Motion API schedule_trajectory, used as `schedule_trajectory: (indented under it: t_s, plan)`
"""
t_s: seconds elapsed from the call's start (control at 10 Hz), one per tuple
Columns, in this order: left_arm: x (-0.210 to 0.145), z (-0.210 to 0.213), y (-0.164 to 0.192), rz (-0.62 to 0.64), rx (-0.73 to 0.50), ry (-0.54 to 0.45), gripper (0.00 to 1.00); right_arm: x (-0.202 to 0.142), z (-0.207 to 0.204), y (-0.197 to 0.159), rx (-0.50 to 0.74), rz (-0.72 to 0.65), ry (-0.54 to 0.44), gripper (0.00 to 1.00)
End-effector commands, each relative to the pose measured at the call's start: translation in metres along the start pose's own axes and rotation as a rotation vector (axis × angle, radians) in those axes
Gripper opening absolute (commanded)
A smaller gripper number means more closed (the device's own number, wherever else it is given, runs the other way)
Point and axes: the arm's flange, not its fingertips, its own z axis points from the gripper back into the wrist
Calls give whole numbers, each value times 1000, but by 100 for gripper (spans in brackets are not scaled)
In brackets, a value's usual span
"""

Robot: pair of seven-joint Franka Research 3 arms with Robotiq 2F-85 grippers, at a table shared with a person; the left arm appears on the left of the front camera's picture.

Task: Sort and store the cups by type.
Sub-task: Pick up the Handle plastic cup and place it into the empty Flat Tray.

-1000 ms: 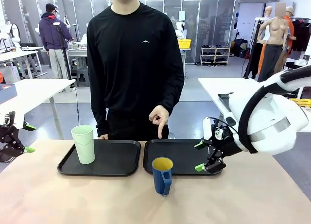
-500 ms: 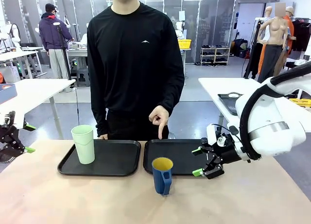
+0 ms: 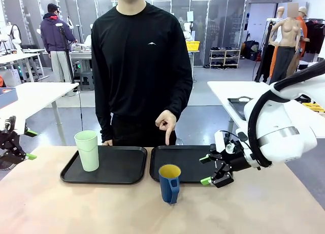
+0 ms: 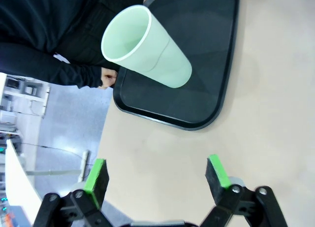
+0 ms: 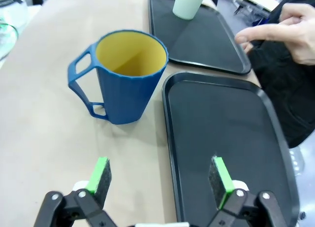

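A tall pale mint-green tumbler (image 3: 87, 150) stands upright on the left black tray (image 3: 117, 168); the left wrist view shows the tumbler (image 4: 147, 48) on that tray (image 4: 206, 64). A dark blue mug (image 3: 169, 183) with a yellow inside and a handle stands on the bare table just in front of the right tray (image 3: 190, 160). My right gripper (image 3: 207, 169) is open, hovering right of the mug over the tray's near right corner. In the right wrist view the mug (image 5: 125, 79) lies ahead of the open right gripper (image 5: 160, 180). My left gripper (image 3: 23, 142) rests open at the table's far left edge; it (image 4: 157, 175) is empty.
A person in black stands at the far side, one hand (image 3: 166, 123) pointing a finger down at the right tray (image 5: 221, 133); the hand (image 5: 280, 32) shows in the right wrist view too. Bare tan table (image 3: 101, 208) spreads in front of both trays.
My right gripper has dropped slightly and edged left toward the mug, staying open. The cups, the left arm and the person's hand have not moved.
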Motion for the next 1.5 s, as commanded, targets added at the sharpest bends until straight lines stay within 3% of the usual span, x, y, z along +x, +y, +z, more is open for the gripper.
schedule_trajectory:
  t_s: [0.0,0.1,0.4,0.6,0.9,1.3,1.4]
  plan:
    - [-1,-1,0,-8,1,-10,100,-1,-2,1,5,-3,-2,100]
    - [-1,-1,0,-8,1,-10,100,-17,-9,-9,73,-22,-119,100]
    - [-1,-1,0,-8,1,-10,100,-51,-33,-18,153,5,-340,100]
    - [-1,-1,0,-8,1,-10,100,-65,-40,-19,164,24,-419,100]
    - [-1,-1,0,-8,1,-10,100,-69,-58,-18,170,26,-468,100]
    - [-1,-1,0,-8,1,-10,100,-58,-74,-13,275,35,-396,100]
    - [-1,-1,0,-8,1,-10,100,-34,-52,-40,231,4,-441,100]
